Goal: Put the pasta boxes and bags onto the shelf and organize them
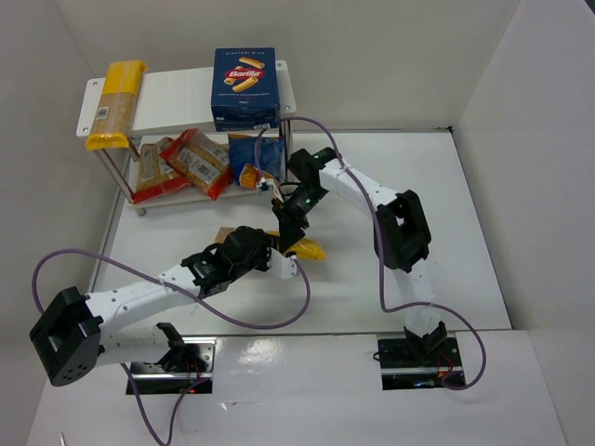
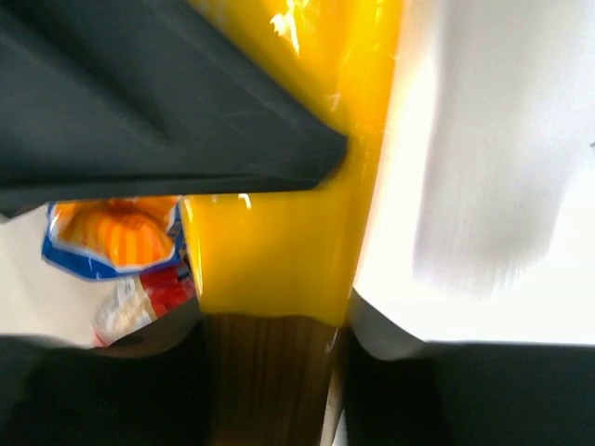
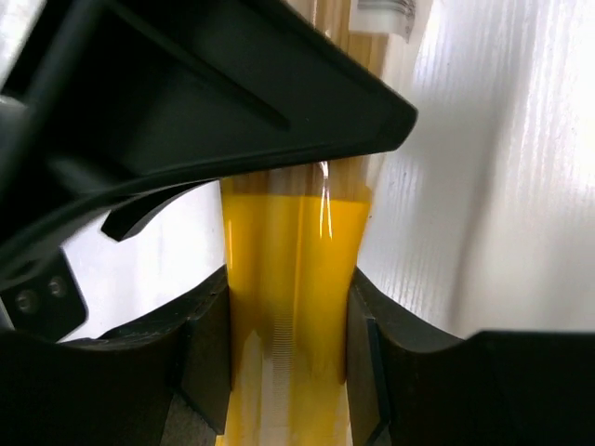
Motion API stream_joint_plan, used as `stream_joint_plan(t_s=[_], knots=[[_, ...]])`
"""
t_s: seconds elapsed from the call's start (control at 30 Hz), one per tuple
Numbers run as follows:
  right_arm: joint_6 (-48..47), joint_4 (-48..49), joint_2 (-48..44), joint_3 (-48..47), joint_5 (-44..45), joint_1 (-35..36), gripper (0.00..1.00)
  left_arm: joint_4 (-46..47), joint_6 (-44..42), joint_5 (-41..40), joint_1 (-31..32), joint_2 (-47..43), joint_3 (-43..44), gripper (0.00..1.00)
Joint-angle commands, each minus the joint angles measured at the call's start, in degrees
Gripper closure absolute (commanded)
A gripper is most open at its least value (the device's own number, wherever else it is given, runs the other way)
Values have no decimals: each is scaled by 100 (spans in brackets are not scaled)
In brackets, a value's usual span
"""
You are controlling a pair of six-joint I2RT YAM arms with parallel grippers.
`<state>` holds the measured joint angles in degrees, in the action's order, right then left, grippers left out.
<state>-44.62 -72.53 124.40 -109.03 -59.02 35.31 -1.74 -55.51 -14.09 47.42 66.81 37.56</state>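
Yellow spaghetti bag point(image 1: 310, 249) at frame centre, in the air well over the table point(image 1: 456, 232), clenched by both left gripper point(image 1: 282, 263) and right gripper point(image 1: 290, 229), probably to hand it over from right gripper to left gripper for the shelf point(image 1: 177, 93) at upper left.

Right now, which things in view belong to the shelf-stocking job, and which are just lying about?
Job: white shelf; Barilla box; yellow spaghetti bag on top; red-orange bags; blue bag; second spaghetti bag, held by left gripper and right gripper.
Not the job: purple cables; white enclosure walls.
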Motion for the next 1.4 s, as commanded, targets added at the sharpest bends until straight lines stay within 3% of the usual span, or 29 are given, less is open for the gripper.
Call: stream_joint_plan(t_s=[0.0,0.03,0.33,0.4,0.43,0.5,0.53,0.63,0.67,1.0,1.2,1.37], knots=[[-55,-182,-539,31,-593,125,100,174,-170,-304,-40,43,427,73],[-55,-182,-592,31,-593,125,100,235,-171,-375,-40,43,427,100],[-108,-182,-645,84,-540,125,100,543,679,-85,-110,-396,120,100],[40,-182,-645,23,-479,125,93,596,830,133,-241,-588,50,100],[93,-182,-645,22,-478,125,69,665,927,134,-242,-659,-29,100],[268,-130,-592,-39,-478,56,47,745,928,134,-242,-801,-187,100],[339,-25,-592,-39,-478,-23,27,745,988,134,-242,-879,-249,100],[620,133,-592,-100,-399,-251,18,745,1103,134,-295,-1108,-372,100],[700,247,-592,-101,-399,-331,0,745,1164,134,-295,-1230,-372,100],[1166,486,-1488,-303,-786,-2106,0,245,1165,301,-347,-1706,-267,100],[1832,1450,-2507,950,-848,-3107,0,-388,1516,599,-540,-2162,304,100],[2010,1980,-3061,1481,-655,-3434,0,-644,1779,600,-777,-2558,761,100]])
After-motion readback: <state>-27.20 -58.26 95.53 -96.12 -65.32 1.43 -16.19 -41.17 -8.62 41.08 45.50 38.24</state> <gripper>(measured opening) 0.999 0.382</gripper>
